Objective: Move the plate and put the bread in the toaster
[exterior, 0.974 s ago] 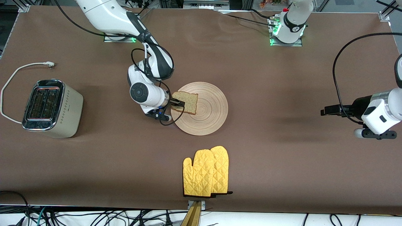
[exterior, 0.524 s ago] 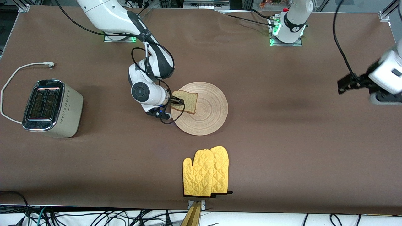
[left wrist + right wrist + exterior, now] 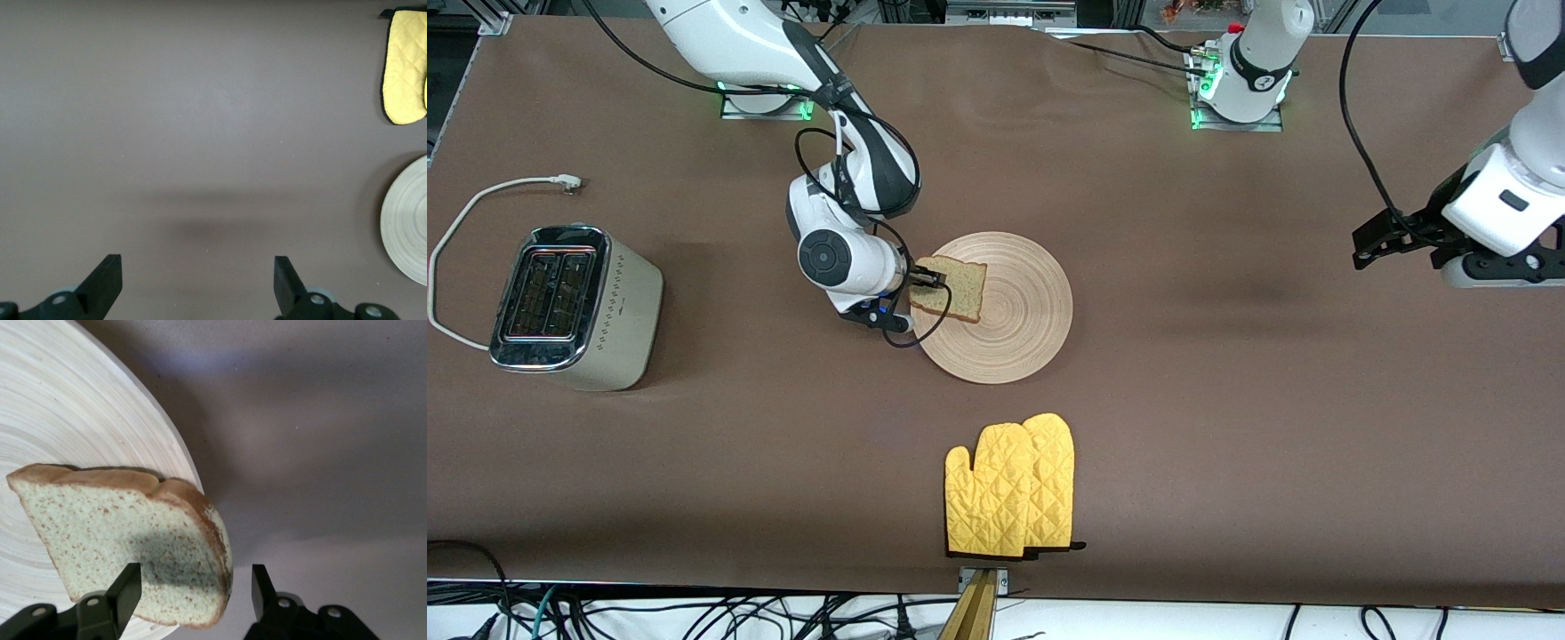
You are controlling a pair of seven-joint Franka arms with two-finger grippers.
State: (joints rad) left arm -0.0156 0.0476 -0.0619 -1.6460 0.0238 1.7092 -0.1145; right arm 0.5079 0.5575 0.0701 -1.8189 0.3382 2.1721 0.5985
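Note:
The bread (image 3: 953, 290) lies on the part of the plate (image 3: 1014, 333) toward the right arm's end, with one edge past the rim. My right gripper (image 3: 930, 284) straddles that edge, low and level, and it is open. In the right wrist view one finger (image 3: 127, 587) lies over the speckled face of the bread (image 3: 120, 533), and the other finger (image 3: 261, 587) stands apart from the crust, over bare table. The toaster (image 3: 574, 307) stands at the right arm's end, slots up. My left gripper (image 3: 1371, 249) hangs open over bare table at the left arm's end, its fingers wide (image 3: 195, 260).
Yellow oven mitts (image 3: 1009, 489) lie nearer to the front camera than the plate, by the table's front edge. The toaster's white cord (image 3: 480, 200) loops on the table beside it. The left wrist view shows the mitts (image 3: 405, 63) and the plate's rim (image 3: 407, 227).
The right gripper's fingers have drawn closer together around the bread's edge. The left arm has risen and swung toward the robots' bases, its gripper still open.

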